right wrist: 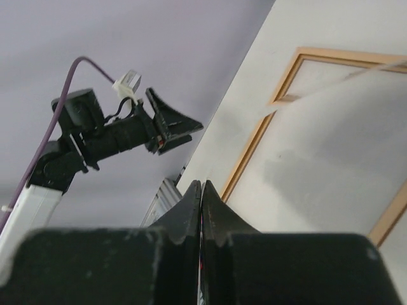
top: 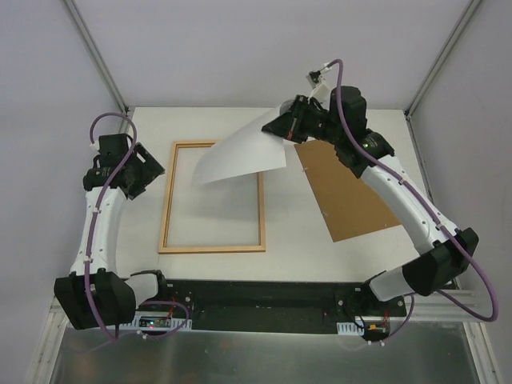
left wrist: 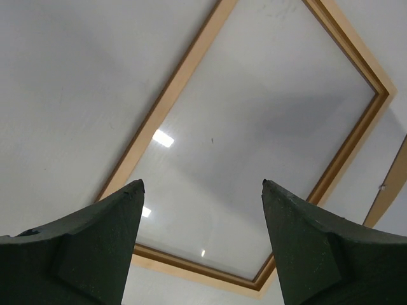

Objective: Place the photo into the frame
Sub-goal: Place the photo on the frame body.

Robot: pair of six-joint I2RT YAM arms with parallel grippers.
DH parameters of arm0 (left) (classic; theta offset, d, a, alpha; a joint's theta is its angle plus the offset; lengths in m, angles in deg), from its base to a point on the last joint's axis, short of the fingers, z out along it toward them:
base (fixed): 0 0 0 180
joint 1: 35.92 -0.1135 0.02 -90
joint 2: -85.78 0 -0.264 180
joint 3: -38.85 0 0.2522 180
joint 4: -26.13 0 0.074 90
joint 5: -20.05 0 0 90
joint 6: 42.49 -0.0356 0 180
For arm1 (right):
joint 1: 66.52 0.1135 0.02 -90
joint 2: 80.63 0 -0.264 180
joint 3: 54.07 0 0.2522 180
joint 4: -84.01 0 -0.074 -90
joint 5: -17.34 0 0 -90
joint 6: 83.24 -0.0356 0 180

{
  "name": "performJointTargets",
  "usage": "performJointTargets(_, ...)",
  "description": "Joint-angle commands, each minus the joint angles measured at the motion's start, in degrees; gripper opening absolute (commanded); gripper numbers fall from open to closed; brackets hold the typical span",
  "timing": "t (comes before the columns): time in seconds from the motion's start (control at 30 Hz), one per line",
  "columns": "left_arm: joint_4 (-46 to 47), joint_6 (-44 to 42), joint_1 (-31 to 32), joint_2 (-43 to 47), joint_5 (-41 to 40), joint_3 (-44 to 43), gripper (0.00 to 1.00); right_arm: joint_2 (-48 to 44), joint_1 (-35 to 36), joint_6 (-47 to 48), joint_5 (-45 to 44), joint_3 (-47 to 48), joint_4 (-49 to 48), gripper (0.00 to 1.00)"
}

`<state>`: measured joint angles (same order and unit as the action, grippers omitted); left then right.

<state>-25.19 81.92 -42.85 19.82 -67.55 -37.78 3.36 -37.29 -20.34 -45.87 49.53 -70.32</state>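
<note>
Pincer on the right [top: 282, 128] is clamped shut on the far right edge of the photo [top: 240, 156], the sheet drooping over the far right corner of the frame [top: 212, 249], held up off the surface [top: 292, 240]. Left pincer [left wrist: 202, 184] gapes empty by the frame's left rail. Light and limp, the sheet likely needs its free edge steadied.

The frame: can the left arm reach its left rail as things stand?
Probably yes: the left gripper hangs open beside the frame, nothing between; the photo, shut in the right gripper, overhangs only its far right corner.
</note>
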Motion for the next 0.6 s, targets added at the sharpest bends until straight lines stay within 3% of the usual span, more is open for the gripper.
performJointTargets(0.0, -1.8, -1.6, -3.1, 0.0, -3.7, -0.2, 0.74, -2.6, 3.3, -2.0, 3.0, -5.4, -10.7, 0.01)
performJointTargets(0.17, -1.7, -0.3, -3.9, -2.9, -5.6, -1.2, 0.75, -5.6, 3.9, -8.6, 4.9, -27.0, -26.5, 0.01)
performJointTargets(0.3, -1.7, 0.0, -3.9, -5.8, -6.1, -1.8, 0.75, -2.3, 5.0, -14.3, 6.0, -40.9, -39.1, 0.01)
performJointTargets(0.57, -0.8, 1.7, -3.9, -14.3, -4.7, -3.6, 0.76, 4.4, 7.2, -19.5, 3.2, -48.7, -48.3, 0.01)
